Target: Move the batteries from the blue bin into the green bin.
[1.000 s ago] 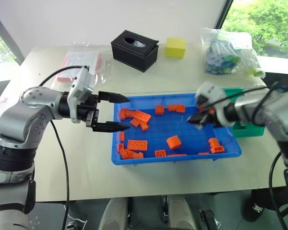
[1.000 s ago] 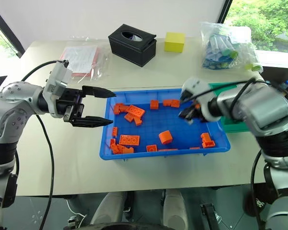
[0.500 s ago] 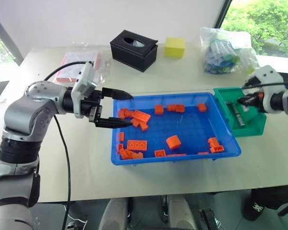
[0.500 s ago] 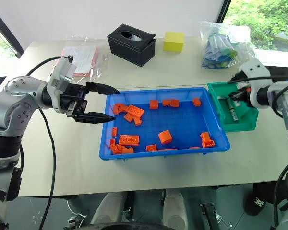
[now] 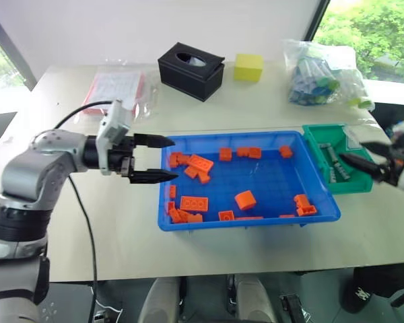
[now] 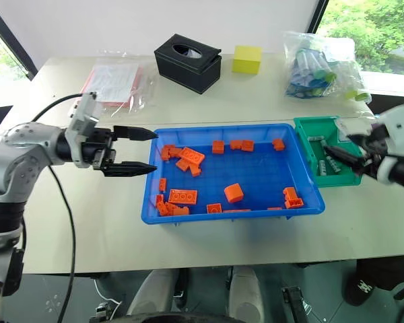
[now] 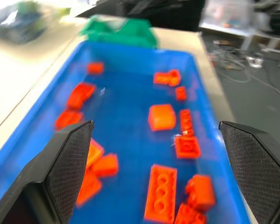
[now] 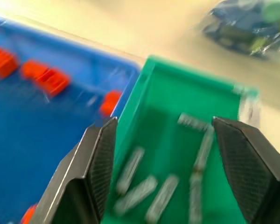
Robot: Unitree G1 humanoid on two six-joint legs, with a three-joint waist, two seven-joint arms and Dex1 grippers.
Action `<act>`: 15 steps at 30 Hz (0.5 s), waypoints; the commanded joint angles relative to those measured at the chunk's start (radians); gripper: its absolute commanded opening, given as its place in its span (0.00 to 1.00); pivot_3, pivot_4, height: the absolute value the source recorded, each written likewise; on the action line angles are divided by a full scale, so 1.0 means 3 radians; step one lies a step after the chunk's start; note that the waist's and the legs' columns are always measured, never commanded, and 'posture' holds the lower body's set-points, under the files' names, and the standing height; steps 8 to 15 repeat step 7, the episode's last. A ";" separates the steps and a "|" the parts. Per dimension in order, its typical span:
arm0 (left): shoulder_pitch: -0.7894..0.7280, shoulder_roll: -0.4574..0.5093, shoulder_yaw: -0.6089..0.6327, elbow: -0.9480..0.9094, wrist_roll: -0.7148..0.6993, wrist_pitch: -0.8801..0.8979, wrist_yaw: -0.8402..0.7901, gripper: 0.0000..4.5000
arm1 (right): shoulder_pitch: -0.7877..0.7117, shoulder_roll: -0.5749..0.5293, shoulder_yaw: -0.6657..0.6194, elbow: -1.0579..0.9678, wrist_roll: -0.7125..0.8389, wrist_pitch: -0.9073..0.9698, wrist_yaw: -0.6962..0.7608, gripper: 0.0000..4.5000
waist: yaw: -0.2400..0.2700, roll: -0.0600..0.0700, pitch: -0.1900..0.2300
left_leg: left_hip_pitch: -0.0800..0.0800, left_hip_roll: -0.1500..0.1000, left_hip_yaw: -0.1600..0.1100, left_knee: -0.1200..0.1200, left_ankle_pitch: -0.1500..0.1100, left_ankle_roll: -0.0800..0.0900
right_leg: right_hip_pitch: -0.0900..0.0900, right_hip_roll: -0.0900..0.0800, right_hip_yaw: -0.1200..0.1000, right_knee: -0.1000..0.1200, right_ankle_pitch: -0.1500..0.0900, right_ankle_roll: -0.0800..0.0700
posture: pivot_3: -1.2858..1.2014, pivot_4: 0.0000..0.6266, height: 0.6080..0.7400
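The batteries [image 8: 140,193], several grey cylinders, lie loose on the floor of the green bin [image 6: 308,138], which stands against the right end of the blue bin [image 6: 222,214]; in the blue bin I can make out no battery, just scattered orange toy bricks [image 6: 190,157], so the moving looks done or close to it, though a small cylinder tucked among the bricks could escape notice. The right gripper [image 6: 355,151] hangs over the green bin with its fingers spread and nothing between them. The left gripper [image 5: 161,159] is poised at the blue bin's left rim, its fingers likewise apart and empty, pointing across the tray. The chief risk, as I judge it, lies with the right arm: it is low over a light, deep box, and a finger catching the rim could tip or shove the bin and spill the batteries onto the table [image 5: 269,108]. The left fingers, if they press forward, could jostle the tray against the green bin, or pick up a brick by mistake.
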 commanded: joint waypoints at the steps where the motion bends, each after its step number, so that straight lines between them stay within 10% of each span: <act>1: 0.0090 0.0123 0.0255 -0.0109 -0.0100 0.0095 0.0087 1.00 | 0.0386 0.0054 -0.0574 -0.0331 0.0261 -0.0203 0.0450 0.73 | -0.0004 0.0001 -0.0001 | 0.0002 0.0001 0.0003 0.0000 0.0000 0.0000 | 0.0000 -0.0001 0.0001 -0.0002 -0.0002 -0.0004 | 0.52 0.24 0.64; 15: 0.0290 0.0208 0.0451 -0.0107 -0.0174 0.0171 0.0173 1.00 | 0.0878 0.0164 -0.0844 -0.0378 0.0399 -0.0405 0.0778 0.73 | 0.0002 0.0001 -0.0001 | 0.0011 0.0004 0.0000 0.0000 -0.0001 -0.0001 | 0.0008 -0.0001 0.0001 -0.0002 -0.0007 -0.0013 | 0.52 0.24 0.64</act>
